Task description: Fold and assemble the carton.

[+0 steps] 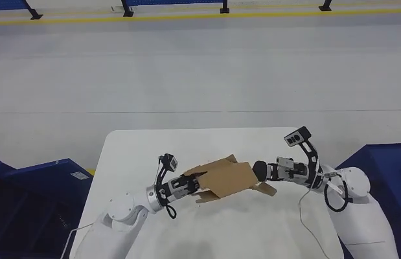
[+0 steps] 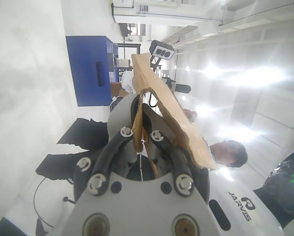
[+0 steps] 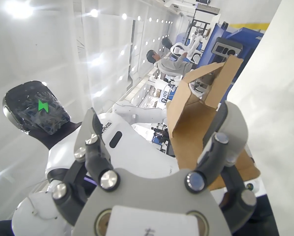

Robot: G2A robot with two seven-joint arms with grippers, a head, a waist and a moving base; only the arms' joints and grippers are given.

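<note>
A brown cardboard carton (image 1: 225, 179), partly folded, is held above the middle of the white table (image 1: 187, 146) between my two arms. My left gripper (image 1: 191, 185) comes in from the near left and is shut on a flap at the carton's left end. In the left wrist view that thin flap (image 2: 137, 128) runs between the closed gripper (image 2: 140, 104), and a larger panel (image 2: 161, 94) slants away beyond it. My right gripper (image 1: 259, 172) is at the carton's right end. In its wrist view the right gripper (image 3: 161, 114) is open, with the carton (image 3: 193, 124) lying against one finger (image 3: 231, 124).
Blue bins stand off the table on both sides, one at the left (image 1: 32, 194) and one at the right (image 1: 381, 162). Bare tabletop lies beyond and in front of the carton. A cable (image 1: 310, 220) trails from the right arm across the table.
</note>
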